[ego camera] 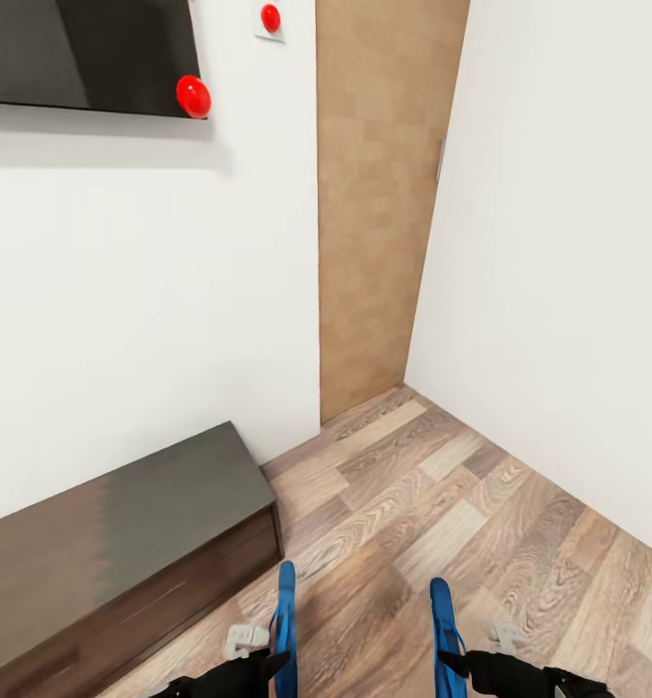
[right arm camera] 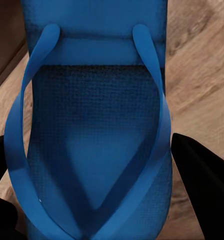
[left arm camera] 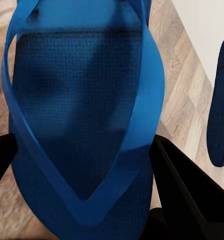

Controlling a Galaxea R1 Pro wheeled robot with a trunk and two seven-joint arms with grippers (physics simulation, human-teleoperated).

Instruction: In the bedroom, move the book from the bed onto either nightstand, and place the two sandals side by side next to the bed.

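Each of my grippers holds one of the two bright blue sandals on edge, low over the wood-plank floor. My left gripper (ego camera: 267, 667) is shut on the left sandal (ego camera: 286, 620). Its wrist view shows the sole and V-strap of this sandal (left arm camera: 82, 100) between the black fingers (left arm camera: 187, 190), with the other sandal (left arm camera: 222, 105) off to one side. My right gripper (ego camera: 458, 667) is shut on the right sandal (ego camera: 445, 620). That sandal (right arm camera: 92, 125) sits between dark fingers (right arm camera: 202, 185) in the right wrist view. The bed, book and nightstand are out of view.
I face a room corner. A long low dark bench (ego camera: 122, 543) stands against the left wall under a dark wall screen (ego camera: 83, 53) with a red ball (ego camera: 193, 96) at its corner. A wooden door (ego camera: 384, 194) meets the white right wall (ego camera: 558, 291). Plank floor (ego camera: 442, 504) lies ahead.
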